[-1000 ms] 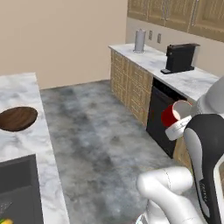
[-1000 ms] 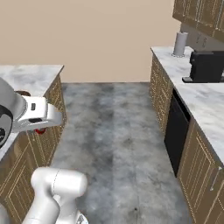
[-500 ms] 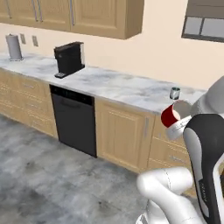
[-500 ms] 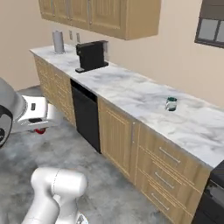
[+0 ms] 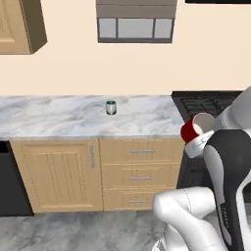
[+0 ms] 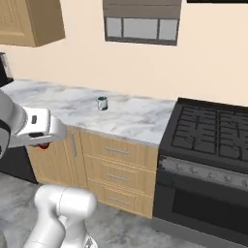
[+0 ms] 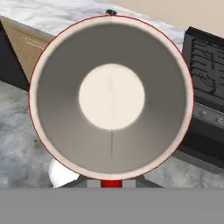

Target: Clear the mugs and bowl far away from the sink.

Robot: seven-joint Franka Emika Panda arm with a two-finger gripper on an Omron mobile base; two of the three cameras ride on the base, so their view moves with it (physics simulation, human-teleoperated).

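Gripper [image 7: 111,183] pinching glossy red cylindrical mug [image 5: 195,128] with pale interior, held in air off the marble table's [image 5: 59,117] right edge.

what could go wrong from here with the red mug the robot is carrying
The red mug is held lying on its side in the shut tool, clear of any surface, so a slip would likely drop it to the floor. On the marble counter a small whitish-silver and dark green cup stands in the open; a careless set-down nearby might knock it. The black stove sits right beside the counter, so drifting that way could put the mug on the burners.
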